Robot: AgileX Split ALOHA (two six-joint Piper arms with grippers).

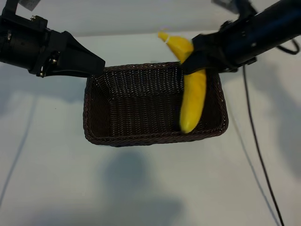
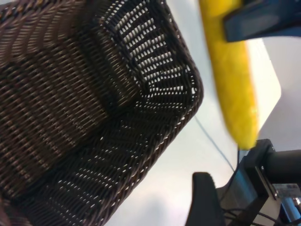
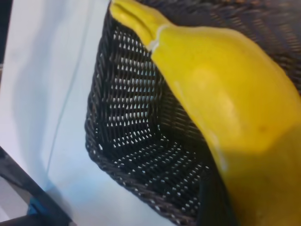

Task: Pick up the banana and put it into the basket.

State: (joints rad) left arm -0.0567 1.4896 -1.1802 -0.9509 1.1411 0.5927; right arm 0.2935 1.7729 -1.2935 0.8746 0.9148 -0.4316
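The yellow banana (image 1: pixel 194 99) hangs lengthwise over the right part of the dark brown wicker basket (image 1: pixel 141 137). Its stem points to the far side and its lower end is near the basket's near rim. My right gripper (image 1: pixel 195 59) is shut on the banana's upper part, above the basket's far right corner. In the right wrist view the banana (image 3: pixel 225 94) fills the foreground over the basket (image 3: pixel 127 117). My left gripper (image 1: pixel 98 66) is open at the basket's far left corner. In the left wrist view one of its fingers (image 2: pixel 203 197) stands apart from the basket's rim (image 2: pixel 190 101), with the banana (image 2: pixel 235 84) beyond.
The basket rests on a white table (image 1: pixel 150 188). A black cable (image 1: pixel 256 141) runs down the table at the right, and a thin shadow (image 1: pixel 19 155) lies at the left. Both arms hang over the table's far half.
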